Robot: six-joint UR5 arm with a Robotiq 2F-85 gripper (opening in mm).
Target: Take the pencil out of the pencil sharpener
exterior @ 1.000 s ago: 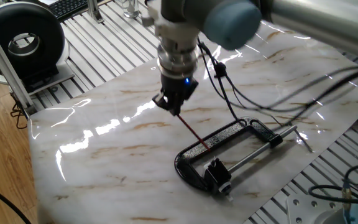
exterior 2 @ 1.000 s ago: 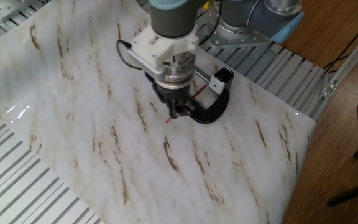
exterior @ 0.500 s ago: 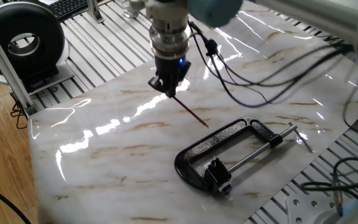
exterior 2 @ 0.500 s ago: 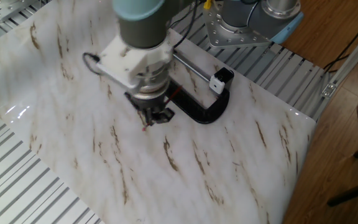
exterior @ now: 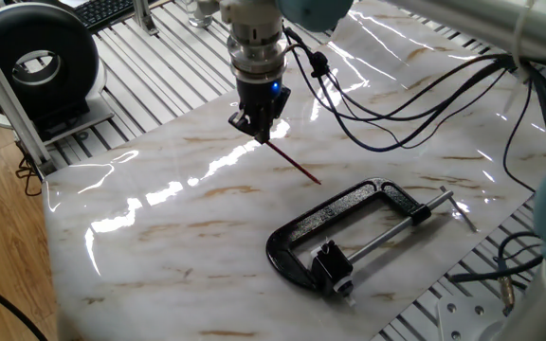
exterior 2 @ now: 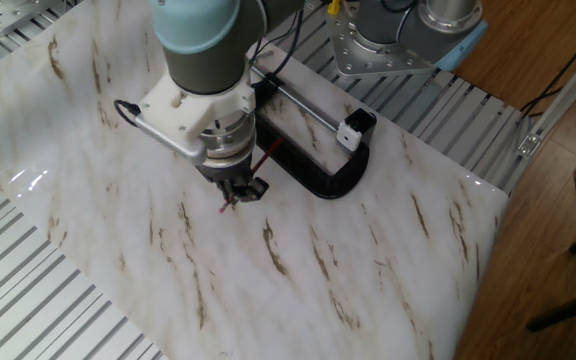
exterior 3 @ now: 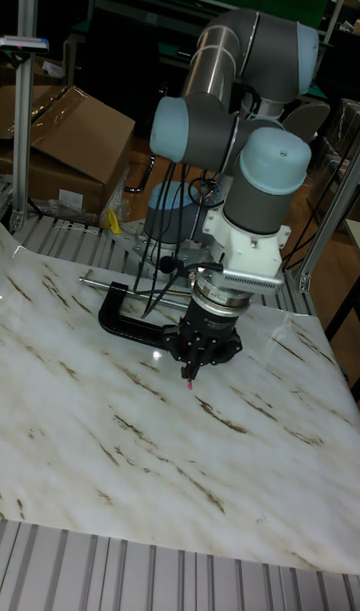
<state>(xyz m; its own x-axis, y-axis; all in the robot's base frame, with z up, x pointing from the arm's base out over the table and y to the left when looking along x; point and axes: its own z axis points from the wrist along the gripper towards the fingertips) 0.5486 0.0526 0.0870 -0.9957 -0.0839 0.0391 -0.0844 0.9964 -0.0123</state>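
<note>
The arm [exterior: 254, 38] had carried the gripper [exterior: 260, 128] toward the upper left of the frame, away from the clamp [exterior: 349, 237] and sharpener [exterior: 331, 266]. It pinched the pencil [exterior: 297, 169], now fully clear; removal looked essentially complete.

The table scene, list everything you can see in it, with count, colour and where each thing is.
thin red pencil: one, red, held slanted in the gripper, free end above the marble top, clear of the sharpener
small black boxy pencil sharpener: one, black with a white label, by the clamp's screw rod
large black C-shaped metal clamp: one, black with silver screw rod, lying flat on the tabletop
white marble-patterned tabletop: one, white with brown veins
round black device: one, black, on the slatted metal surface past the tabletop's edge
cardboard box: one, brown, behind the table
two-finger gripper: one, dark, shut on the pencil's upper end
</note>
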